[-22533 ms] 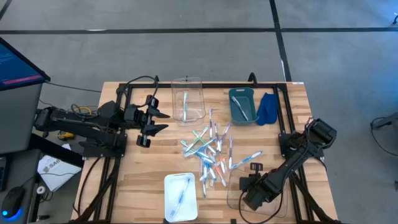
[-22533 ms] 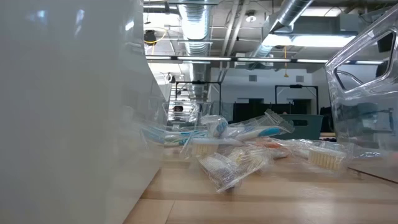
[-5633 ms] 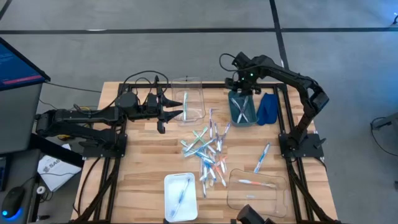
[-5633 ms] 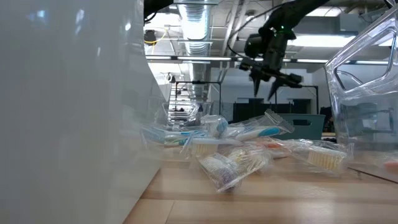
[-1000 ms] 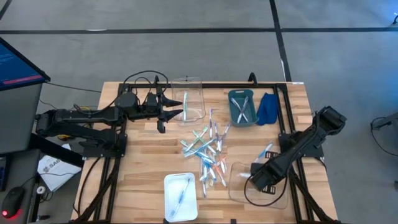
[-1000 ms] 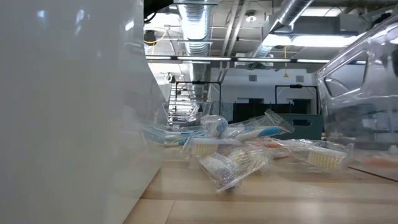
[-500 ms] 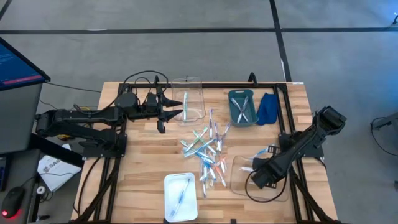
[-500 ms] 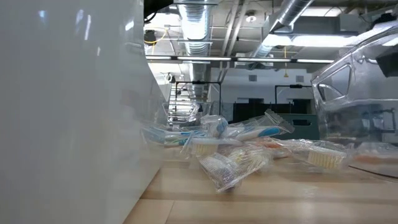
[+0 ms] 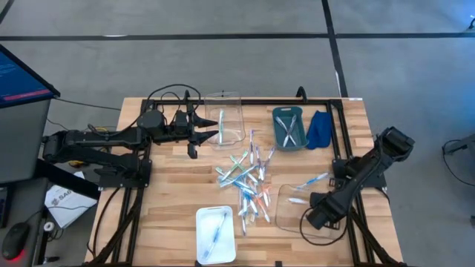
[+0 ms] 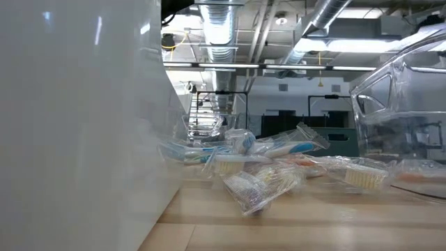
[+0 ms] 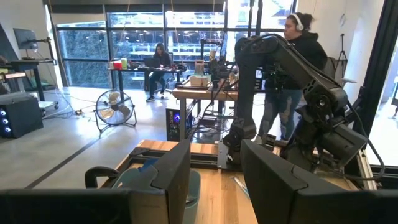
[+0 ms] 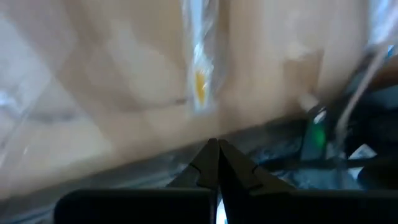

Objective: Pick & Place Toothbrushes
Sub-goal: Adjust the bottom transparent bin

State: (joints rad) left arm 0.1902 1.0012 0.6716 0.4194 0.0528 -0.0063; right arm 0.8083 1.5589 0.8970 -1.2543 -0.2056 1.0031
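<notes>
1. Right wrist view showed the right gripper (image 12: 217, 163) with its two dark fingers pressed tight together, and the thin rim of a clear tray was held between them.
2. Just past those fingers lay a wrapped toothbrush with an orange bit (image 12: 199, 74) on the floor of that clear tray.
3. From above, the right gripper (image 9: 316, 216) was down low at the near right edge of the clear tray (image 9: 286, 216), and its arm (image 9: 364, 174) stretched back and up to the right side of the table (image 9: 171, 200).
4. Two toothbrushes (image 9: 308, 182) lay in that tray, by its far side.
5. The left gripper (image 9: 210, 134) had its fingers (image 11: 168, 174) partly apart and held nothing.
6. It hung at the far left of the table, beside a clear bin (image 9: 226, 122) with one toothbrush in it, and its arm (image 9: 104, 139) lay stretched out flat to the left.
7. The pile of toothbrushes (image 9: 249, 182) lay in the middle of the table.
8. More toothbrushes sat in the teal bin (image 9: 288, 126) and on the white tray (image 9: 215, 226).
9. A folded blue cloth (image 9: 319, 129) lay just beside the teal bin.
</notes>
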